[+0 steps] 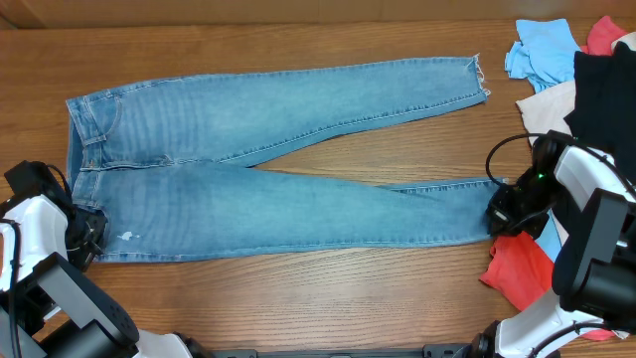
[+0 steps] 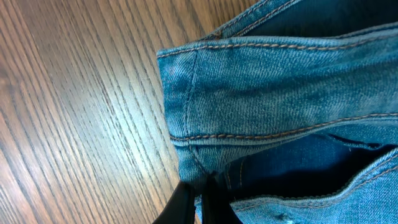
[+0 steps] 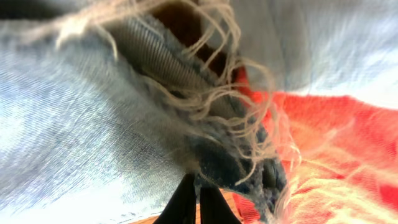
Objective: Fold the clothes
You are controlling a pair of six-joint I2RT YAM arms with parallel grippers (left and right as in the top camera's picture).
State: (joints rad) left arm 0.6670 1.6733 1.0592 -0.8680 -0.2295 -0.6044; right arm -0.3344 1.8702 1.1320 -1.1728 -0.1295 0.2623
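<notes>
The clothes, a pair of light blue jeans (image 1: pixel 278 169), lie flat on the wooden table (image 1: pixel 298 298) with the waist at the left and the two legs spread toward the right. My left gripper (image 1: pixel 91 237) sits at the near corner of the waistband. In the left wrist view its fingers (image 2: pixel 200 198) are pinched together on the stitched denim edge (image 2: pixel 267 93). My right gripper (image 1: pixel 499 213) is at the end of the near leg. The right wrist view shows it (image 3: pixel 199 200) shut on the frayed hem (image 3: pixel 217 124).
A heap of other garments fills the right side: a sky-blue one (image 1: pixel 542 50), a black one (image 1: pixel 606 89), a pale one (image 1: pixel 545 109) and a red one (image 1: pixel 519 273). The red cloth (image 3: pixel 336 143) lies right beside the hem.
</notes>
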